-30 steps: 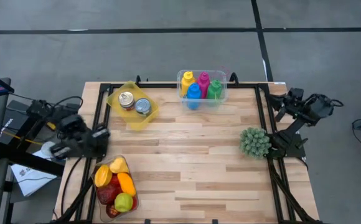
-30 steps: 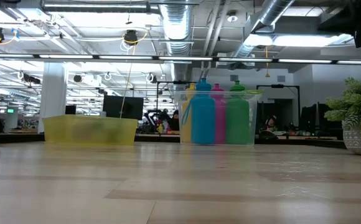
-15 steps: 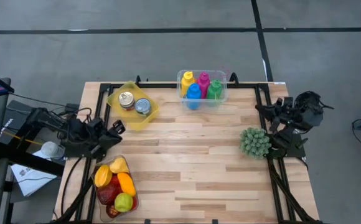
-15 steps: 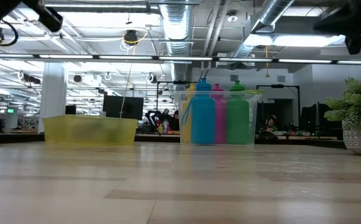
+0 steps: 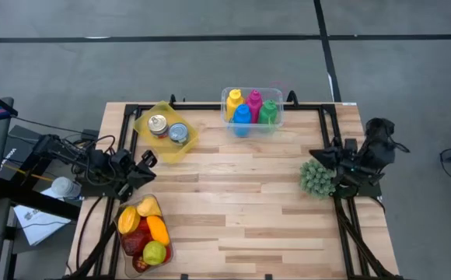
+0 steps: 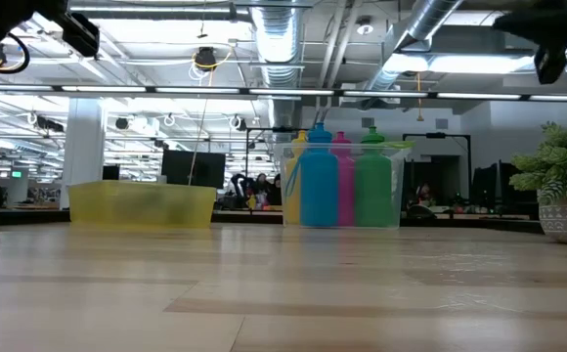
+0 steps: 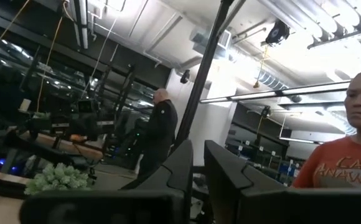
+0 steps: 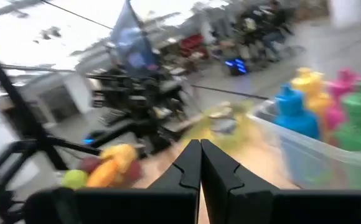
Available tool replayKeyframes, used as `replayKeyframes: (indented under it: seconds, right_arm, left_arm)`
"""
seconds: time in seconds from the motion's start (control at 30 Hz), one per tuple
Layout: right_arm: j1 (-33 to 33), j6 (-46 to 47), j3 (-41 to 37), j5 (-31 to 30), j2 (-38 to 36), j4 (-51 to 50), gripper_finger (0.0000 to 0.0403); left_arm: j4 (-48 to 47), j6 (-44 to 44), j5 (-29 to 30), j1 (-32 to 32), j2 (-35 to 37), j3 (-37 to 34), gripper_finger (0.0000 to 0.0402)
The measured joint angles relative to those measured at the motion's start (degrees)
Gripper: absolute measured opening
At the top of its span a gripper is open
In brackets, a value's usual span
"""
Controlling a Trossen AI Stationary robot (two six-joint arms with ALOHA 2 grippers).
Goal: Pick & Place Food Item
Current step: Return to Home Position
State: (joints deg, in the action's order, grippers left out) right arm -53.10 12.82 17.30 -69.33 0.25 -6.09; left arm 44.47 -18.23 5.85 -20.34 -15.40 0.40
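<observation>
The fingers (image 8: 187, 169) of the left gripper (image 5: 145, 161) and the right gripper (image 5: 319, 155) are closed, with nothing between them. The fruit (image 5: 149, 232) lies in the transparent bin (image 5: 169, 243) at the worktop's front-left corner (the left gripper hangs just beyond it). The right gripper hangs at the right edge.

The left tool (image 5: 142, 160) swung a little farther in over the left edge of the bench (image 5: 241, 210) and came into the low view's upper left corner. The right tool (image 5: 316, 155) swept toward the front and a little inward, ending just beside the plant (image 5: 317, 180).
</observation>
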Motion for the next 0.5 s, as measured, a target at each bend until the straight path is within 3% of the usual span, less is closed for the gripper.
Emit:
replayKeyframes:
  seconds: [0.2,0.33,0.5]
  right_arm:
    - [7.9,-22.8,-8.9,25.9,0.0,37.0,0.0000]
    - [12.5,-24.2,-11.3,27.2,0.0,37.0,0.0000]
    - [16.4,-18.8,-12.1,29.0,0.0,33.1,0.0000]
  left_arm:
    - [1.4,1.4,0.2,0.0,0.0,0.0,0.0029]
    - [1.3,2.7,-1.3,0.0,0.1,0.0,0.0029]
    - [1.7,-1.0,-7.3,2.1,1.3,0.0,0.0029]
